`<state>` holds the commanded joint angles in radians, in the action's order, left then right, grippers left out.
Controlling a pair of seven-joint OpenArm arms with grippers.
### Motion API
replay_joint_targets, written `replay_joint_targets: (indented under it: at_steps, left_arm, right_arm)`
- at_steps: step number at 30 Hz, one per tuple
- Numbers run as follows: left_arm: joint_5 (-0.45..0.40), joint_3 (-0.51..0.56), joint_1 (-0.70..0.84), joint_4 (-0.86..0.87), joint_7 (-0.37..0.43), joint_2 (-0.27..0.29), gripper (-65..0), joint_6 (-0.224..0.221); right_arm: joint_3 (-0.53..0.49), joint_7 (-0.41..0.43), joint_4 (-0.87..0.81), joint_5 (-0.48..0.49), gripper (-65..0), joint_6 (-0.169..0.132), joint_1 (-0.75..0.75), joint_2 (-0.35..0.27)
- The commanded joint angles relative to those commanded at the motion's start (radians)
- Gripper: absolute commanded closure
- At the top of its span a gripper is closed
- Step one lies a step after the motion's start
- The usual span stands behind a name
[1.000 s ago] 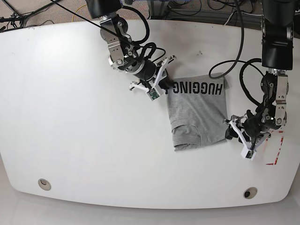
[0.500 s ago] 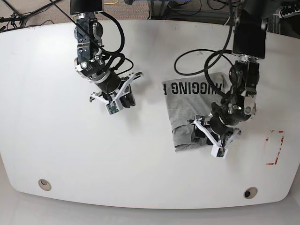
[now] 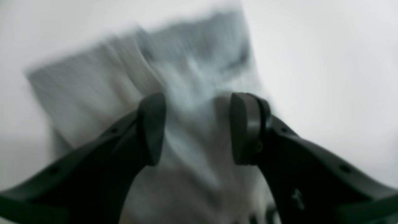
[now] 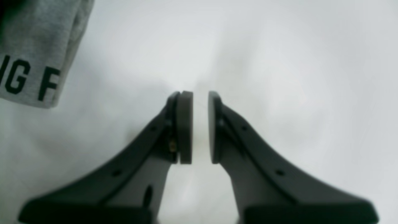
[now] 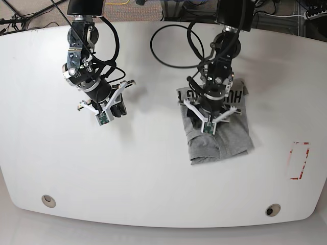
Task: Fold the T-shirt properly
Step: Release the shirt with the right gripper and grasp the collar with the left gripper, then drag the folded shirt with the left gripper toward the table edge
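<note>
Over the T-shirt (image 5: pixel 219 138), folded on the table (image 5: pixel 153 168): left gripper (image 3: pixel 197 127), jaws parted, fabric between them, grasp unclear.
Right gripper (image 4: pixel 200 126) well left of shirt, jaws nearly closed, empty.

T-shirt (image 5: pixel 225 138): matt heather-grey knit cloth. Table (image 5: pixel 153 173): smooth white, slight sheen.

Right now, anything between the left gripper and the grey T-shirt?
Nothing visible. The left gripper hangs directly over the folded heather-grey cotton T-shirt, jaws open with grey fabric showing between them in the blurred left wrist view. The right gripper is off to the side over bare white table.
</note>
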<state>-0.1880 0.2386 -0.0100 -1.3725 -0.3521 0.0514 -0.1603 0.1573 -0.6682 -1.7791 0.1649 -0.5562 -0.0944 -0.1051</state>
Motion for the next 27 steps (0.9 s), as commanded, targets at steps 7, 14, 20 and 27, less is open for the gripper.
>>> replay_joint_targets:
  at_steps: [7, 14, 20, 27]
  left_arm:
    - [0.000, -0.126, 0.002, 0.071, 0.002, -0.064, -31.4, 0.005]
    - [0.000, -0.203, 0.014, 0.091, -0.028, -0.183, -31.4, 0.164]
    - [0.000, -0.295, 0.026, 0.091, -0.092, -0.282, -31.2, 0.325]
    - [-0.002, -0.373, 0.038, 0.172, -0.126, -0.440, -31.0, 0.499]
  right_arm:
    - [0.000, -0.003, -0.017, 0.000, -8.7, 0.000, -0.006, -0.002]
    - [0.000, -0.005, -0.023, 0.000, -8.7, 0.000, -0.015, -0.002]
    - [0.000, -0.005, -0.026, 0.000, -8.7, 0.000, -0.018, -0.002]
    - [0.000, -0.005, -0.069, -0.002, -8.7, 0.002, -0.031, -0.002]
